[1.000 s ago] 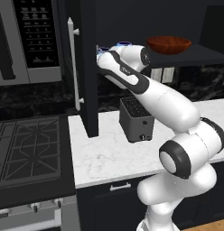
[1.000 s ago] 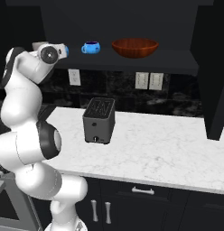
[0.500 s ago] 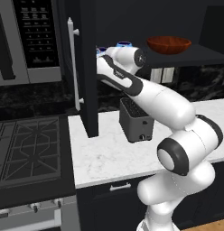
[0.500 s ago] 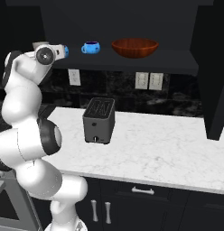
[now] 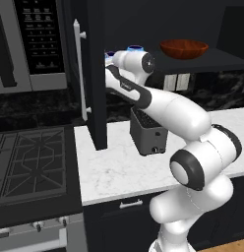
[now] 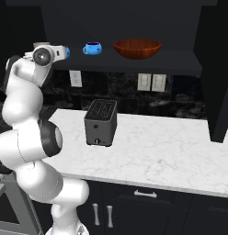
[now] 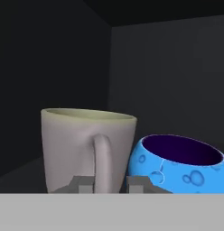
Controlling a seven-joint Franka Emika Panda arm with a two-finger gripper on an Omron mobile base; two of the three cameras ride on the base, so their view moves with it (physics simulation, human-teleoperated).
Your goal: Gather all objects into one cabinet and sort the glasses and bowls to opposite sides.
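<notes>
Hand view: the pincer [image 7: 111, 184] sits at the mouth of the black wall cabinet [image 7: 64, 67], its two dark tips [image 7: 82, 184] flanking the handle of a grey-beige cup [image 7: 86, 149]. A narrow gap separates the tips, with the handle between them; whether they press on the handle cannot be told. The cup stands upright directly ahead of the pincer on the dark inner shelf. Just beside it, to the pincer's right in this view, a bright-blue mug [image 7: 179, 164] with a dark purple inside stands upright, close against the cup's wall.

Right base view: a second bright-blue mug [image 6: 92, 48] stands on the shelf further along, away from the pincer, and the wide red-brown bowl [image 6: 137, 47] lies beyond that, well apart from the hand.

Left base view: the cabinet door [image 5: 89, 74] with its long silver bar handle [image 5: 78, 69] stands open beside the arm; a dark toaster [image 5: 147, 132] sits on the white counter [image 5: 114, 172] below the pincer.
</notes>
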